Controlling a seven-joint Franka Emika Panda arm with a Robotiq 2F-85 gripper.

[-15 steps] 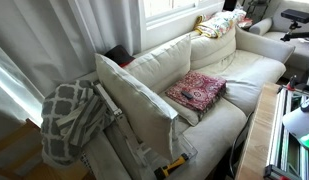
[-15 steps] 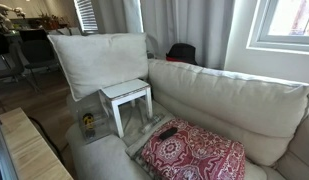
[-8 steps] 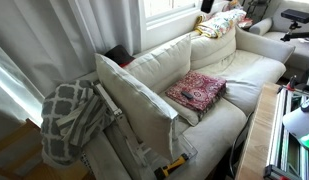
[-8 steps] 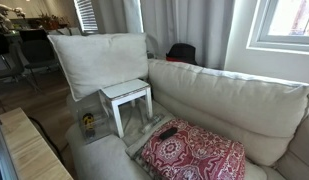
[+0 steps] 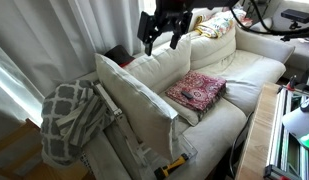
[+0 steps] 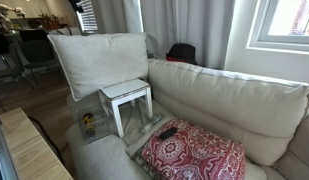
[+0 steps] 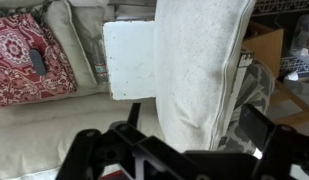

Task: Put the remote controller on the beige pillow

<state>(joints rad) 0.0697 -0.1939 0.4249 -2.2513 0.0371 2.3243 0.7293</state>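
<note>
The remote controller (image 5: 183, 95) is a small dark bar lying on the red-pink patterned cushion (image 5: 199, 90) on the sofa seat; it also shows in an exterior view (image 6: 167, 132) and in the wrist view (image 7: 37, 62). The beige pillow (image 5: 137, 104) stands on edge at the sofa's end, next to a small white table (image 6: 128, 98). It also shows in the wrist view (image 7: 199, 70). My gripper (image 5: 161, 42) hangs open and empty high above the sofa back, well apart from the remote. In the wrist view my gripper (image 7: 194, 125) looks down on the pillow, with its jaws wide apart.
A grey-and-white patterned blanket (image 5: 69, 120) hangs over the sofa arm beside the pillow. Curtains (image 5: 64, 35) and a window are behind the sofa. A wooden table edge (image 5: 256, 135) stands in front. More cushions and clothes (image 5: 219, 25) lie at the far end.
My arm and gripper have come into an exterior view above the sofa back; before they were out of frame. The remote, cushion and pillow have not moved.
</note>
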